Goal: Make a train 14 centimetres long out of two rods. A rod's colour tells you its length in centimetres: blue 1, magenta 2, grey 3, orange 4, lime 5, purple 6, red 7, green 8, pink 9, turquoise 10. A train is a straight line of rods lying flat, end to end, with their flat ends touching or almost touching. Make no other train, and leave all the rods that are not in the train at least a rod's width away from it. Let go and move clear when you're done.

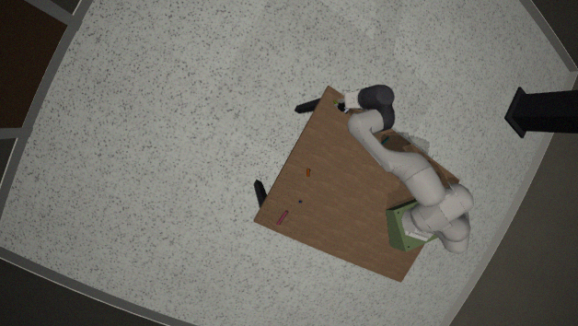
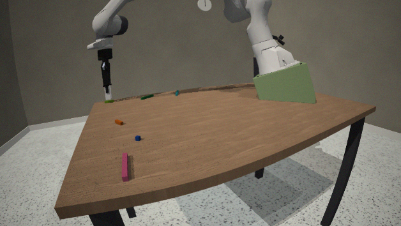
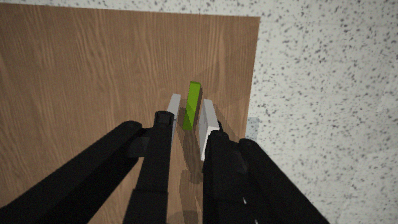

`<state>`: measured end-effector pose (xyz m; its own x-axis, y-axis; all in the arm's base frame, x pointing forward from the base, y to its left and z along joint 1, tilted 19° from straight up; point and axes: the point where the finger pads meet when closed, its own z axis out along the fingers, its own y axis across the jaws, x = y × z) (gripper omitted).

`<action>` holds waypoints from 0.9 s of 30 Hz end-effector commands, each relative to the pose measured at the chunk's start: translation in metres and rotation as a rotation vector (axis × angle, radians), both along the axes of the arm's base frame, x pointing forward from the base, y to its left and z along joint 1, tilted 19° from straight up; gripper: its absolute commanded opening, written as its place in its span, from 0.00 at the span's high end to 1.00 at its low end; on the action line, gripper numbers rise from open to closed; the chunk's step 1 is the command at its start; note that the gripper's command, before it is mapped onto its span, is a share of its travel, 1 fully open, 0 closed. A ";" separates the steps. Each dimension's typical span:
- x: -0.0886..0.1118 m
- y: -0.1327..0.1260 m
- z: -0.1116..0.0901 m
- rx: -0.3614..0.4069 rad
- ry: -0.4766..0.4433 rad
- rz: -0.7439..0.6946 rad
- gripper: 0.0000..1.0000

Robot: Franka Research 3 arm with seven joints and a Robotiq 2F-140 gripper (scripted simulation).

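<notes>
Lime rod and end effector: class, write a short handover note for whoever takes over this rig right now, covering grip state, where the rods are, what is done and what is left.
End effector: partly open, poised over the short lime rod, fingers either side, gripping nothing.
Lime rod: flat at the far corner of the wooden table.
Long pink rod: near edge, alone.
Done: no train yet.
Left: probably grasp lime, set it end to end with pink, away from the small orange rod and blue cube.
</notes>
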<state>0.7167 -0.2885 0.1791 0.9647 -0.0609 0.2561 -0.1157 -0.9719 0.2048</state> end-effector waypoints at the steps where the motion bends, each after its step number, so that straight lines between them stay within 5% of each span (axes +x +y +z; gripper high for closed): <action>1: 0.000 -0.001 0.001 -0.001 -0.002 0.000 0.77; 27: 0.003 -0.005 -0.014 -0.001 -0.002 0.000 0.77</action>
